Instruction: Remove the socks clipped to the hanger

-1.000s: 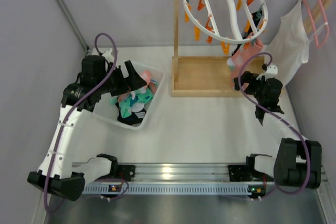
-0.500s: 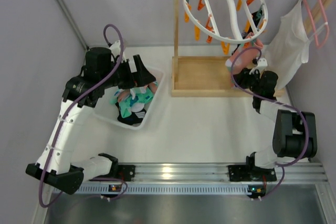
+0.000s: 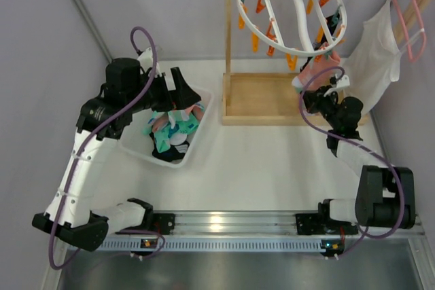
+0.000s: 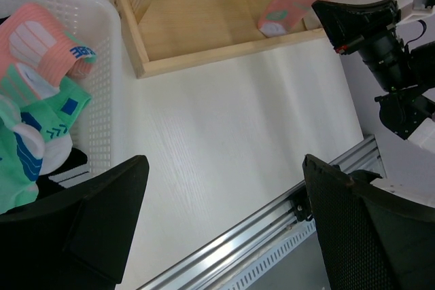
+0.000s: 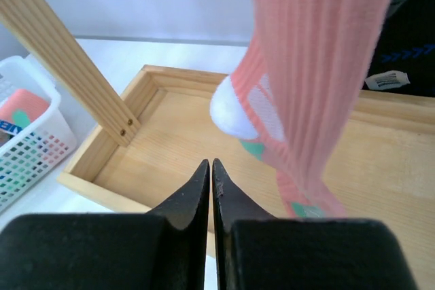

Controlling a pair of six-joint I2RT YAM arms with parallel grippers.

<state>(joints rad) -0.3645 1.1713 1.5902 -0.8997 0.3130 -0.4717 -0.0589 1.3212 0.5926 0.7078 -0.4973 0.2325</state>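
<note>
The right gripper (image 5: 211, 168) is seen closed on nothing, just beside the pink sock (image 5: 319, 66), which is hung from the hanger (image 3: 282, 49) over the tray (image 5: 170, 140). The left gripper (image 4: 224, 168) is held wide open above the basket (image 4: 102, 93), where other socks (image 4: 34, 106) are piled.

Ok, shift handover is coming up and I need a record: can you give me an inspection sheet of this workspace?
Surface: white table carrying basket and wooden rack.
Job's things: pink sock and black sock hang from the hanger; other socks lie in the basket.
Clutter: white garment on pink wire hanger.
End effectors: left end effector open by basket; right end effector shut, empty, beside pink sock.
Cables: purple cable loops over each arm.
Surroundings: grey walls; metal rail at near edge.
</note>
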